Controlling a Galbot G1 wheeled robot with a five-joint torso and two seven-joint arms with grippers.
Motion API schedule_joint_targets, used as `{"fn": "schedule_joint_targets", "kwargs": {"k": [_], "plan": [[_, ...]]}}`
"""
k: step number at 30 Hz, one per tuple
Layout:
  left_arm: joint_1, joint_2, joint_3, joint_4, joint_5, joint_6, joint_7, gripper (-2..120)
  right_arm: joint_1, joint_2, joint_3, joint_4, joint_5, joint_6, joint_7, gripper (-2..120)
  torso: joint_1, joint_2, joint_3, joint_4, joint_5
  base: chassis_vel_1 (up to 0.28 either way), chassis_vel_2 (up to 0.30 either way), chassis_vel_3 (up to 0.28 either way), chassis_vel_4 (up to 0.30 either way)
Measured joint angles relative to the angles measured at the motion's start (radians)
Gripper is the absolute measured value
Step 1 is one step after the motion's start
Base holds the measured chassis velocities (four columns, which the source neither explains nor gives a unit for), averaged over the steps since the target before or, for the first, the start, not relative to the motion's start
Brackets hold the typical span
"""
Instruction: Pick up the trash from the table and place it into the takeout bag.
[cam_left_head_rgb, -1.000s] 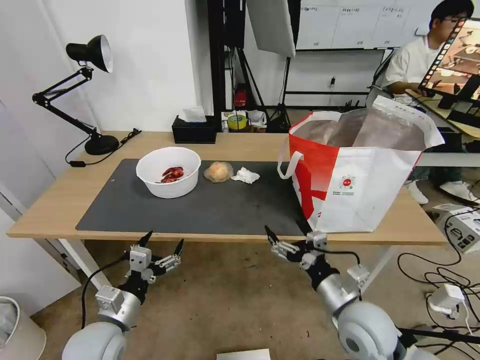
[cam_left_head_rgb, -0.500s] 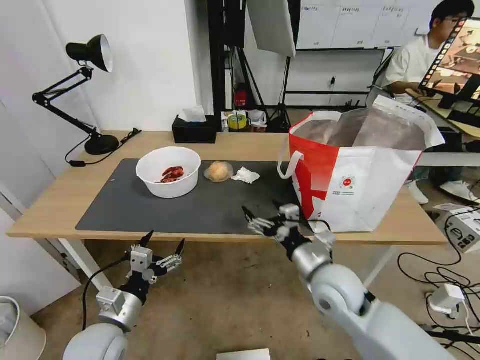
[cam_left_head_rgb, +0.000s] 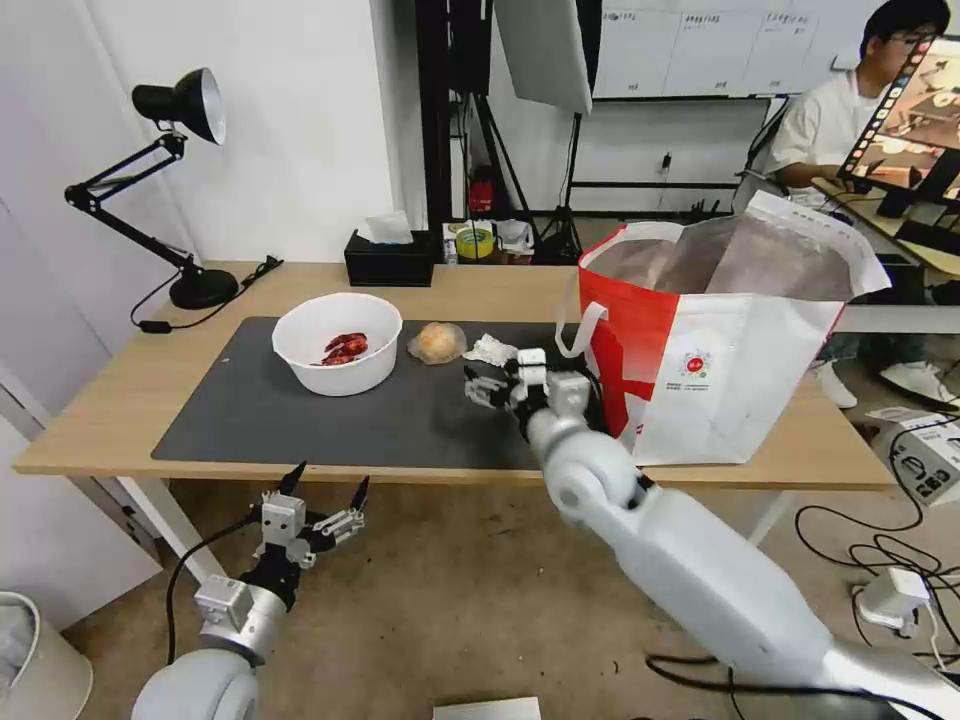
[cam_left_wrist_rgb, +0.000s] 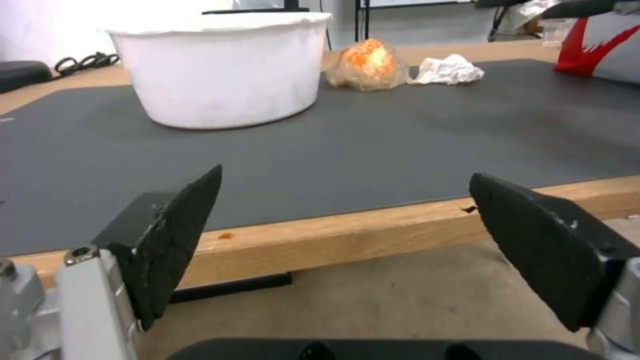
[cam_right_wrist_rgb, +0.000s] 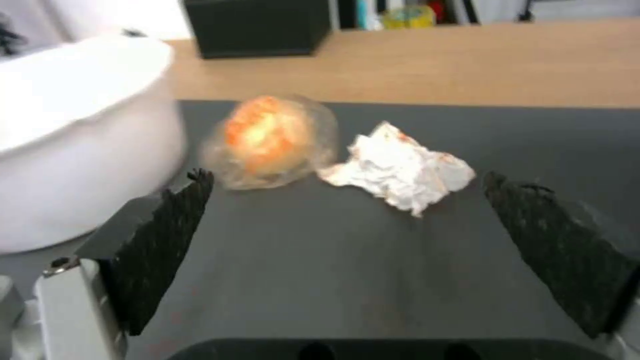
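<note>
White crumpled tissue (cam_right_wrist_rgb: 399, 171) just ahead of right pincer (cam_left_head_rgb: 487, 385), between its wide-spread, empty fingers, on grey mat (cam_left_head_rgb: 400, 420). Likely featherlight, soft, crushable; best pinched across the middle of the bulk. Beside it, wrapped lump (cam_right_wrist_rgb: 270, 140), film probably slippery; past that, bowl (cam_left_head_rgb: 338, 343) with red scraps, stiff, graspable at rim. Bag (cam_left_head_rgb: 720, 340) close by on the pincer's right, mouth open. Left pincer (cam_left_head_rgb: 318, 502) parked in front of table (cam_left_head_rgb: 100, 400) edge, spread wide, holding nothing.
</note>
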Motion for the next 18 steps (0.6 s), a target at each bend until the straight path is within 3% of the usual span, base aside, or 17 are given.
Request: {"fn": "schedule_joint_targets", "kwargs": {"k": [7,18], "plan": [[-0.003,0.006,-0.001,0.011,0.01,-0.017,0.0,100,0.071,0.127,0.007,-0.193,-0.002,-0.01,0.074,100,0.0,0.0,0.0,0.0,0.0,0.0,0.0,0.0,0.0],[-0.002,0.01,-0.001,0.011,0.005,-0.027,0.002,100,0.145,0.219,0.007,-0.372,-0.037,-0.024,0.092,100,0.0,0.0,0.0,-0.0001,0.0,0.0,0.0,0.0,0.0]]}}
